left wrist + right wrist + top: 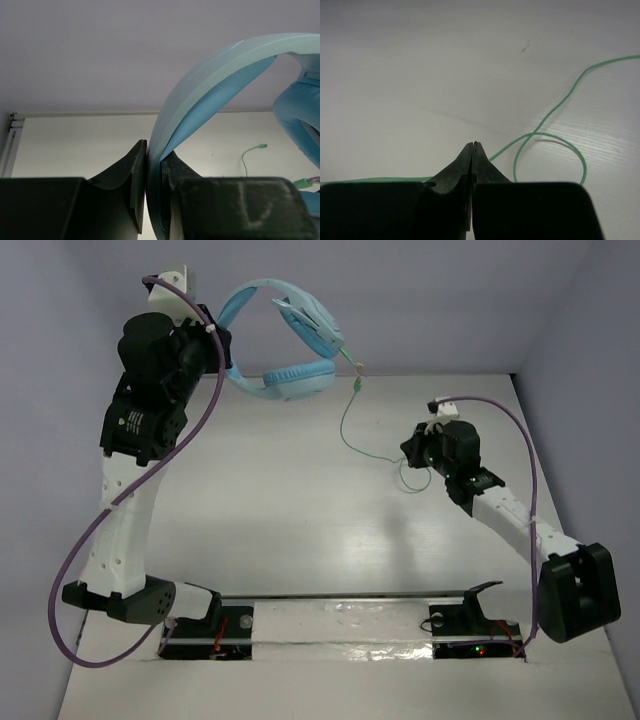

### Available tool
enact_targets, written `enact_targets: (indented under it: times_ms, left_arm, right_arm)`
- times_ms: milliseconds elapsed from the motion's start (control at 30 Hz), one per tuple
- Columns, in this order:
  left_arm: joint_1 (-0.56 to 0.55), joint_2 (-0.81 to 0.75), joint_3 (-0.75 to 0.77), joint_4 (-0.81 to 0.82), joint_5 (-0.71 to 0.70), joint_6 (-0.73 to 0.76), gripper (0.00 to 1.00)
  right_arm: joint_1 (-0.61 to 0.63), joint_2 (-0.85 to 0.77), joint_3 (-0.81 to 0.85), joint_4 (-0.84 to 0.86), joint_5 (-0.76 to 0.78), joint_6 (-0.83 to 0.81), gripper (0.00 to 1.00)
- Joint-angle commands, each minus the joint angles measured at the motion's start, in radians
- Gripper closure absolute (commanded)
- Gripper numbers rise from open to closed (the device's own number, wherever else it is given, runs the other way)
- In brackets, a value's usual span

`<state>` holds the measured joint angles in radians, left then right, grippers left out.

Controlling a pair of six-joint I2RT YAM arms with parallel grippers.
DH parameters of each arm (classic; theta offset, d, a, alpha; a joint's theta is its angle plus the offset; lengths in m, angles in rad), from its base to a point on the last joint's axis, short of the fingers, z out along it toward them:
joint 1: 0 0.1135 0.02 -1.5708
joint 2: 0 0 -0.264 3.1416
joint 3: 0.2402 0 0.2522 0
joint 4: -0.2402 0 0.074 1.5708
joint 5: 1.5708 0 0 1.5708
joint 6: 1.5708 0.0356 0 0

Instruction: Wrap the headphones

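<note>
The light blue headphones [290, 380] hang in the air at the back of the table. My left gripper [222, 345] is raised high and shut on their headband [200, 85], which rises between the jaws of that gripper [154, 155] in the left wrist view. One earcup [300, 115] shows at the right. The thin pale green cable [345, 425] drops from the earcups to my right gripper [408, 452], low over the table. In the right wrist view this gripper [474, 145] is shut, and the cable [560, 105] comes out on both sides of it and loops on the table.
Thick purple robot cables [110, 510] hang along both arms. The white table [300, 530] is walled at the back and sides. Two black mounts [470, 620] sit at the near edge.
</note>
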<state>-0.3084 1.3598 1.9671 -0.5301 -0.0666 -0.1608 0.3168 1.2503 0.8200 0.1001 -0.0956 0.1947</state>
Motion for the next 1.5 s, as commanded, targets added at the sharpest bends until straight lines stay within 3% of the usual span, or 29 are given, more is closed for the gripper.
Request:
enact_targets:
  times_ms: [0, 67, 167, 200, 233, 300, 333, 367, 500, 767, 800, 900, 967, 1000, 1100, 1267, 1400, 1467]
  left_arm:
    - [-0.005, -0.048, 0.032, 0.148, 0.03, -0.063, 1.0]
    - [-0.005, -0.068, -0.028, 0.194, 0.028, -0.075, 1.0]
    - [-0.005, -0.088, -0.091, 0.24, 0.031, -0.092, 1.0]
    - [-0.005, -0.079, -0.094, 0.243, 0.03, -0.094, 1.0]
    - [-0.005, -0.074, -0.09, 0.239, 0.031, -0.095, 1.0]
    - [-0.005, -0.079, -0.086, 0.239, 0.045, -0.108, 1.0]
    - [-0.005, -0.083, -0.088, 0.252, 0.06, -0.112, 1.0]
    - [-0.005, -0.083, -0.076, 0.251, 0.062, -0.115, 1.0]
    - [-0.005, -0.061, 0.056, 0.2, 0.054, -0.115, 1.0]
    - [-0.005, -0.034, 0.165, 0.176, 0.01, -0.098, 1.0]
    - [-0.005, -0.027, 0.168, 0.177, 0.004, -0.095, 1.0]
    - [-0.005, -0.008, 0.182, 0.182, -0.045, -0.072, 1.0]
    - [-0.005, 0.01, 0.177, 0.193, -0.065, -0.069, 1.0]
    - [-0.005, 0.019, 0.177, 0.197, -0.067, -0.068, 1.0]
    - [0.005, 0.048, 0.2, 0.197, -0.044, -0.086, 1.0]
    - [0.005, 0.084, 0.26, 0.177, -0.004, -0.098, 1.0]
    - [0.005, 0.094, 0.274, 0.174, -0.024, -0.086, 1.0]
    - [0.005, 0.099, 0.277, 0.183, -0.042, -0.082, 1.0]
  right_arm:
    - [0.01, -0.037, -0.065, 0.067, 0.037, 0.089, 1.0]
    - [0.01, -0.069, -0.125, 0.101, 0.069, 0.12, 0.98]
    - [0.01, -0.08, -0.125, 0.029, 0.091, 0.163, 0.86]
    - [0.019, -0.086, -0.127, 0.026, 0.094, 0.175, 0.64]
    - [0.019, -0.095, -0.139, 0.042, 0.117, 0.173, 0.52]
    - [0.028, -0.106, -0.14, 0.039, 0.119, 0.178, 0.31]
    - [0.028, -0.097, -0.127, 0.032, 0.123, 0.187, 0.3]
    - [0.028, -0.074, -0.096, -0.043, 0.113, 0.187, 0.3]
    - [0.028, 0.067, 0.048, -0.191, 0.103, 0.155, 0.59]
    - [0.028, 0.119, 0.066, -0.198, 0.004, 0.134, 0.62]
    - [0.028, 0.123, 0.073, -0.209, 0.01, 0.134, 0.8]
    - [0.028, 0.112, 0.087, -0.253, 0.023, 0.134, 0.97]
    - [0.028, 0.098, 0.079, -0.251, 0.005, 0.138, 0.95]
    - [0.028, 0.087, 0.065, -0.241, -0.018, 0.135, 0.78]
    - [0.047, 0.078, 0.038, -0.162, -0.068, 0.103, 0.42]
    - [0.139, 0.156, 0.091, -0.147, -0.13, 0.022, 0.43]
    - [0.194, 0.199, 0.131, -0.235, -0.049, -0.015, 0.57]
    - [0.194, 0.148, 0.108, -0.229, -0.068, 0.006, 0.67]
